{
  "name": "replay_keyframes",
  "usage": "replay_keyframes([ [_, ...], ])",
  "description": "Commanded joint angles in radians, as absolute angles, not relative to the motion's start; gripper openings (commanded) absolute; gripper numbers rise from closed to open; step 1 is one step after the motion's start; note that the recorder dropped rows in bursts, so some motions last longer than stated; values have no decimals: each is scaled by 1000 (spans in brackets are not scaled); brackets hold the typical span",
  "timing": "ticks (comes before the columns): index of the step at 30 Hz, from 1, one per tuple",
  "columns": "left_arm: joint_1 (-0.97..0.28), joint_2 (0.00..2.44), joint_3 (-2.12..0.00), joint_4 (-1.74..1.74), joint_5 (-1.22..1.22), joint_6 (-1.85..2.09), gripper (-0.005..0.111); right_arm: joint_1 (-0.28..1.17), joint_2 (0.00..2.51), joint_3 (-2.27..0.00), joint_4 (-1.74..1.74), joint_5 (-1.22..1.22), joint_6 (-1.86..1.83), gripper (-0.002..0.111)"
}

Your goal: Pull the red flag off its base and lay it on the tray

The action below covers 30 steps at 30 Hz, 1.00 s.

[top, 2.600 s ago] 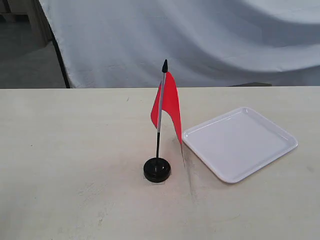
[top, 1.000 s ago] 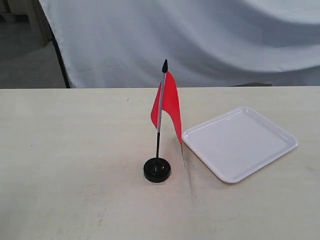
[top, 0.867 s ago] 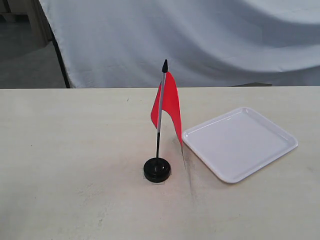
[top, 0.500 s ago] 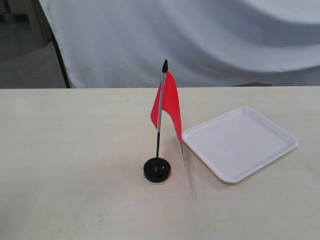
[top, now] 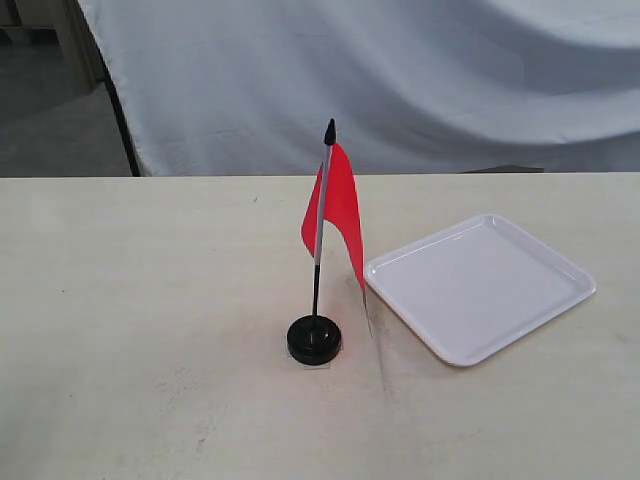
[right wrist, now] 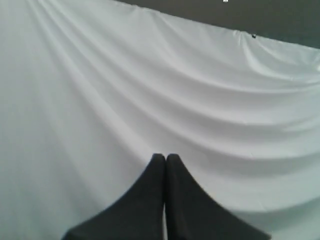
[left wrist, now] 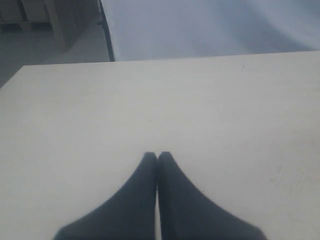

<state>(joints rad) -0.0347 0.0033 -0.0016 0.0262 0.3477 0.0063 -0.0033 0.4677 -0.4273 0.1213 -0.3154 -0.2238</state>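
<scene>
Two end effectors show only in the wrist views; neither appears in the exterior view. The left end effector (left wrist: 158, 156) is clenched, its dark fingers pressed tip to tip at the lower middle of its frame, over the pale table (left wrist: 225, 110). The right end effector (right wrist: 165, 157) is clenched the same way, gripping nothing, and faces a draped white sheet (right wrist: 150, 90).

In the exterior view the red flag (top: 340, 210) stands upright just left of the frame's centre. Its stick is seated in the round black base (top: 314, 339), which rests on the table. The red pennant hangs to the right of the stick, and its lower point comes near the left corner of the white tray (top: 480, 285). That tray lies flat at the centre right of the frame, close to the base but apart from it.
</scene>
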Motion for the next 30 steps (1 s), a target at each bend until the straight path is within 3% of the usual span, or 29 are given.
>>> replay_keyframes([
  [1, -33, 0, 0, 29, 343, 0, 0, -7, 627, -434, 127, -320, -237, -1],
  [9, -33, 0, 0, 29, 343, 0, 0, -7, 903, -434, 127, -320, -232, 3],
  [18, -33, 0, 0, 29, 343, 0, 0, 0, 1139, -434, 127, -282, -10, 46],
  [30, -33, 0, 0, 29, 343, 0, 0, 272, 1370, -434, 26, -290, 51, 47],
])
